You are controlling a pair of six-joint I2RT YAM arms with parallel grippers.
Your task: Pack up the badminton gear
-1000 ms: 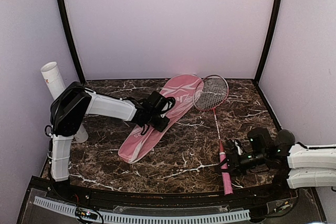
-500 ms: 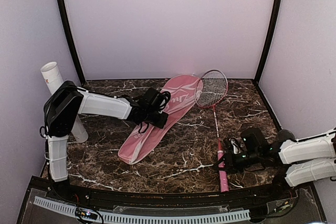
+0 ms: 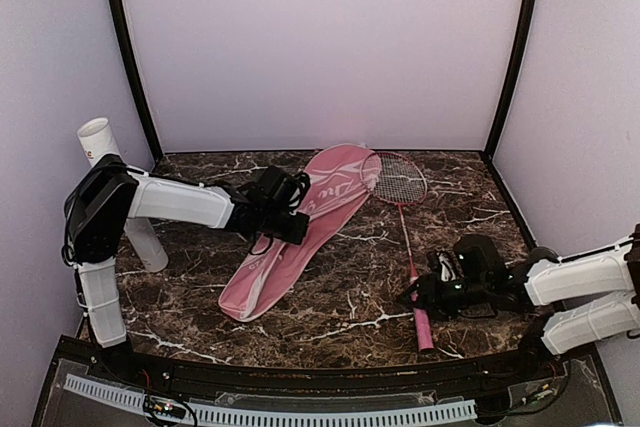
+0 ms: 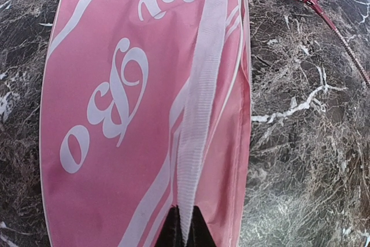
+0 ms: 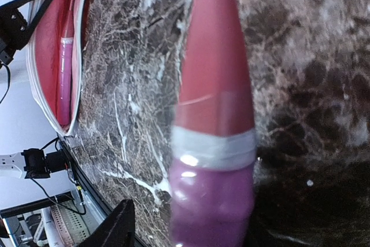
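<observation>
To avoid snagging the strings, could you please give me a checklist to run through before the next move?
1. Right gripper shut on the racket: not ok, it is opening.
2. Left gripper pinching the bag strap: ok.
3. Racket head inside the pink bag: not ok, it lies beside the wide end.
4. Bag opening wide enough there: cannot tell.
5. Other racket's handle inside the bag: ok.

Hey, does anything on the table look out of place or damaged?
Nothing looks damaged or spilled. One racket lies outside the pink bag, beside it, its handle at the open right pincer.
</observation>
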